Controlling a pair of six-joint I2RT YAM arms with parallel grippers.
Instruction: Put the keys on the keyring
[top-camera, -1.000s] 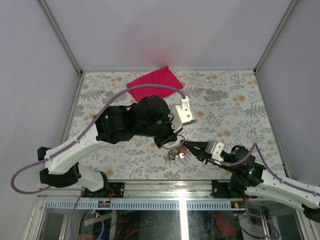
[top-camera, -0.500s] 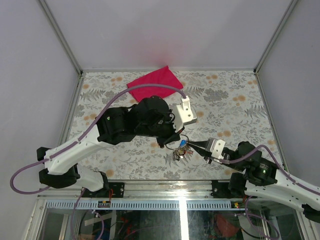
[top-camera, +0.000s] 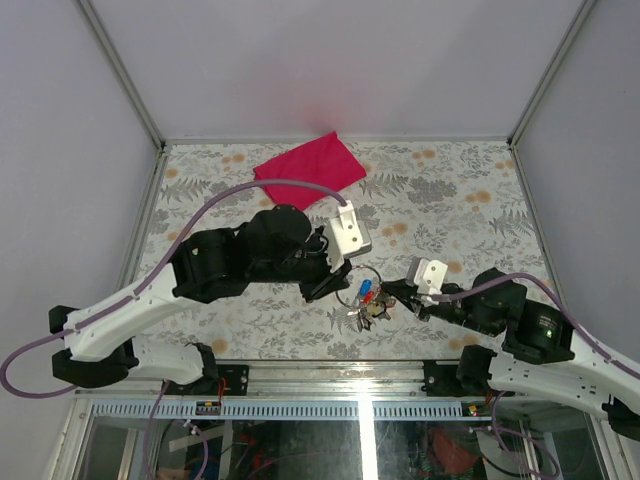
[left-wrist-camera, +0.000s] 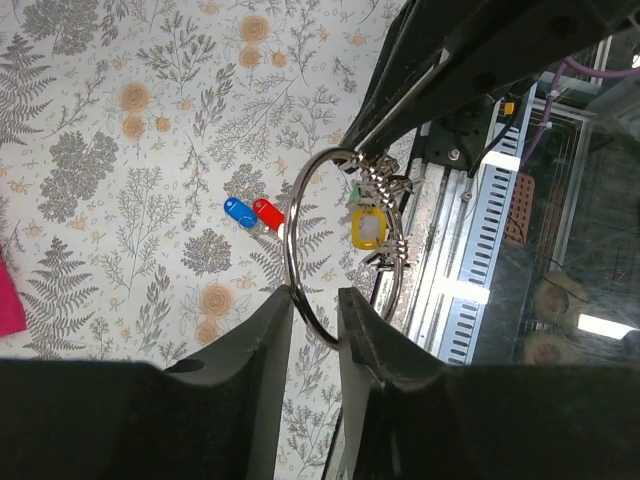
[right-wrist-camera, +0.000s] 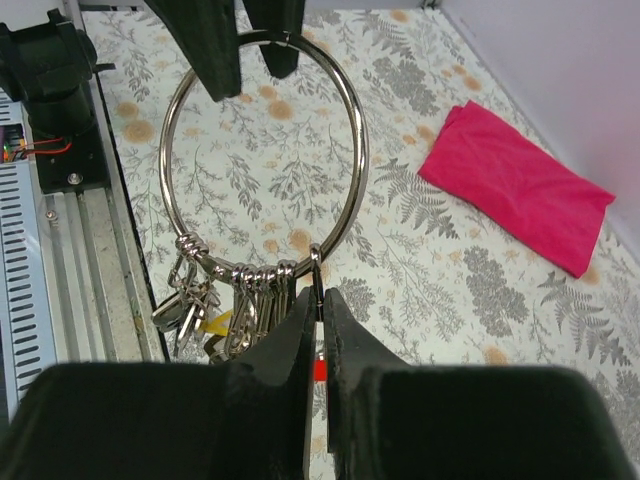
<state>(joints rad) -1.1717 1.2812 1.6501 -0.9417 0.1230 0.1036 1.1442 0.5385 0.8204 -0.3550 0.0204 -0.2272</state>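
The keyring (top-camera: 370, 312) hangs in the air over the table's near part, held by my right gripper alone. My left gripper (top-camera: 338, 288) is opening around the ring wire (left-wrist-camera: 287, 235), seen between its fingertips in the left wrist view (left-wrist-camera: 315, 305). My right gripper (top-camera: 388, 292) is shut on a thin metal clip hooked on the ring (right-wrist-camera: 250, 272), just right of the black-headed bunch and its yellow tag (left-wrist-camera: 368, 228). The blue key (left-wrist-camera: 237, 210) and red key (left-wrist-camera: 267, 213) lie side by side on the table under the ring (top-camera: 367, 292). A red sliver (right-wrist-camera: 318, 368) shows between my right fingers.
The magenta folded cloth (top-camera: 308, 165) lies at the table's far middle, also in the right wrist view (right-wrist-camera: 515, 185). The patterned table top lies right below the bunch (left-wrist-camera: 480, 200). Grey walls close in the table on three sides.
The left arm has drawn back to the left and turned its wrist. The ring now spreads open between the grippers, and the bunch has shifted slightly right. The right gripper has turned towards the ring.
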